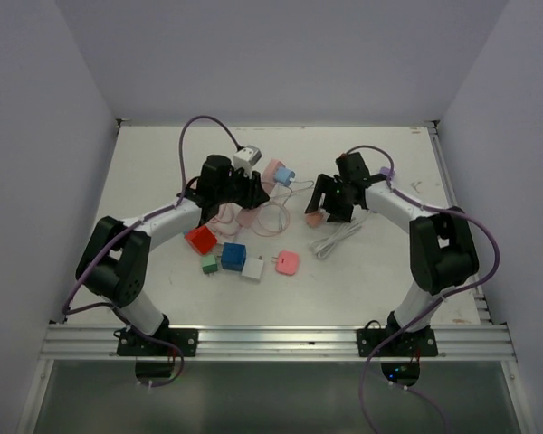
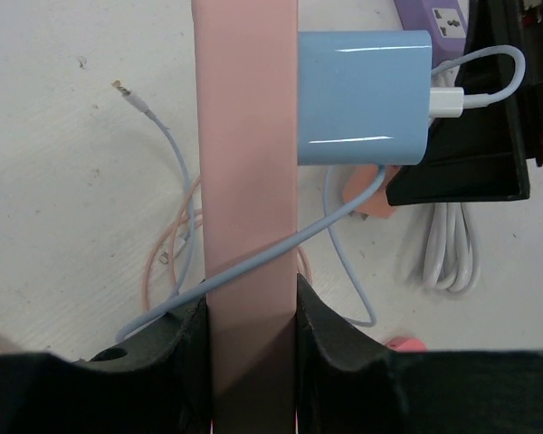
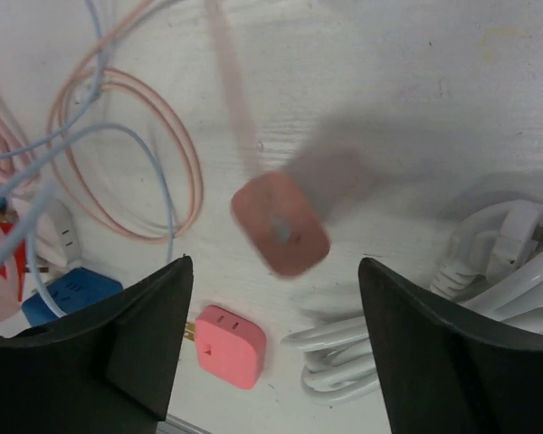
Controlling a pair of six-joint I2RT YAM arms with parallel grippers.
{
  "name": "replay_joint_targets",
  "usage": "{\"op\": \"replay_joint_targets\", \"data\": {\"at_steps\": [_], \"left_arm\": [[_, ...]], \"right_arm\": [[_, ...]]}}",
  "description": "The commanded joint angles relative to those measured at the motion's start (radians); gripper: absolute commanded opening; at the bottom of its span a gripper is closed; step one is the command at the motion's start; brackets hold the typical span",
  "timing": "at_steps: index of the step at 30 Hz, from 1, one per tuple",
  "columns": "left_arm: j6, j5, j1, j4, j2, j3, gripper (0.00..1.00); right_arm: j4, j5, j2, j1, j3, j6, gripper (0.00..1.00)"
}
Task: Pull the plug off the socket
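Plastic blocks crowd the left of the table [image 1: 407, 181]: a red block [image 1: 200, 240], a blue cube [image 1: 233, 256], a small green adapter [image 1: 208, 263] and a white cube [image 1: 252, 268]. All are boxy with softened corners and sit close together just in front of your left arm.

Your left gripper [image 2: 251, 316] is clamped on the pink socket [image 2: 249, 136], a long, smooth, matte bar with flat faces. Both fingers press its sides, and it runs straight out from the wrist. Against the bar's right face sits a glossy blue charger [image 2: 362, 95], a rounded rectangle. A white USB plug [image 2: 445, 102] is in its far end, and a thin pale blue cable [image 2: 253, 262] loops across the bar.

Loose pink cable loops [image 3: 176, 154] lie on the white, scuffed tabletop between your two arms.

Further right, the salmon plug [image 3: 281, 226], a rounded square, is smeared by blur below your right gripper [image 3: 273, 271], apart from the socket. Its cord streaks away from it, and you cannot tell whether it rests on the table. The right fingers stand wide apart and touch nothing. A pink adapter [image 3: 228, 345] with two prongs lies near the left finger, and a coiled white cable [image 3: 344, 362], thick and round, lies just beside the right one.

Past that coil a purple adapter lies on the tabletop toward its right edge. Between the grippers room is tight: the right gripper's black body stands just beside the charger's far end.
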Motion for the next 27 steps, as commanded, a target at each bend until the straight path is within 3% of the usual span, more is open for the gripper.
{"op": "replay_joint_targets", "data": {"at_steps": [1, 3, 7, 14, 27], "left_arm": [[-0.020, 0.001, 0.002, 0.088, -0.001, 0.055, 0.00], [-0.019, 0.001, 0.004, 0.083, -0.001, 0.053, 0.00], [-0.013, 0.012, 0.002, 0.079, -0.003, 0.055, 0.00], [0.006, 0.075, 0.002, 0.076, -0.005, 0.063, 0.00], [0.041, 0.109, -0.021, 0.065, -0.038, 0.069, 0.00]], "right_arm": [[0.044, 0.004, -0.107, -0.004, 0.023, -0.024, 0.80], [0.041, 0.027, -0.146, -0.004, 0.036, -0.040, 0.85], [0.073, 0.020, -0.206, -0.004, 0.053, -0.065, 0.85], [0.202, -0.131, -0.258, -0.003, 0.079, -0.058, 0.85], [0.243, -0.252, -0.174, 0.017, 0.168, 0.004, 0.82]]}}
